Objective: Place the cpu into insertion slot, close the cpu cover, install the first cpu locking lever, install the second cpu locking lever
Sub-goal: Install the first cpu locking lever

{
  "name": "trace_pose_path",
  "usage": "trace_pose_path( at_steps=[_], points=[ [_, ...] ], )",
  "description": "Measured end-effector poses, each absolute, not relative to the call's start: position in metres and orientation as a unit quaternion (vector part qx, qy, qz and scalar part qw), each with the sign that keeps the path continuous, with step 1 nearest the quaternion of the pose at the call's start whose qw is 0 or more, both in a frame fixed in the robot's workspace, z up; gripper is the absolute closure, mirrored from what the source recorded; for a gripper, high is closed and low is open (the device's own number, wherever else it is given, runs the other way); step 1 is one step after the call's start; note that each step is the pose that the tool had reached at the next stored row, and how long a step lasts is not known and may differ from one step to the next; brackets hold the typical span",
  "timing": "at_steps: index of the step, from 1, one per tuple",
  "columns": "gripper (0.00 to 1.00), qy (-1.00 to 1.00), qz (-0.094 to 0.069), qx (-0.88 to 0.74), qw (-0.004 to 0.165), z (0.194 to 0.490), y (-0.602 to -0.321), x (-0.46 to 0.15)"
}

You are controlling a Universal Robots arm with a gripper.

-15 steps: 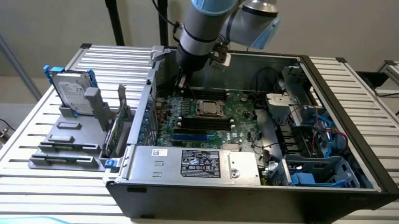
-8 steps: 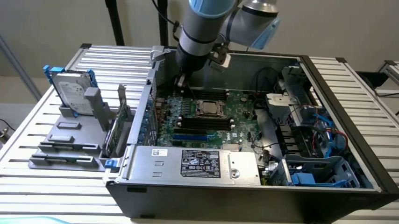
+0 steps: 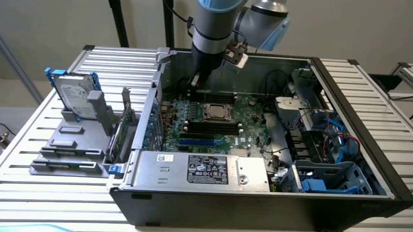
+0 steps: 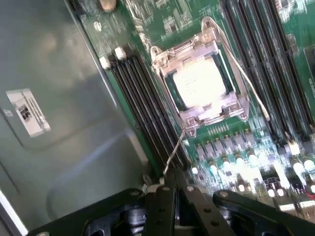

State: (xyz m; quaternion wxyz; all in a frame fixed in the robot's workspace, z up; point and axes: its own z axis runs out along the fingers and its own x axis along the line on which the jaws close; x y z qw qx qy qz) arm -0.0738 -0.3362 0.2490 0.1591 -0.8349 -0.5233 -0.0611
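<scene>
cpu sits in insertion slot under closed cpu cover, gripper pinched fully shut at the tip of a loose wire locking lever, so lever install looks under way, probably needing a downward swing under its catch.

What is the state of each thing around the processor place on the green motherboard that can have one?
Pale square metallic cpu: seated flat, face up.
Silver-grey metal frame cpu cover: closed down around the cpu.
Thin wire locking lever: apparently unlatched, sticking out toward the gripper.
Black gripper: shut, at the lever's end.
</scene>
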Motion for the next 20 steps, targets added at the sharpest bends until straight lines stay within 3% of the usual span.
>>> trace_pose_path(
  at_steps=[20],
  points=[
    [0.89, -0.504, -0.063, -0.846, 0.164, 0.243, -0.351, -0.048]
  ],
)
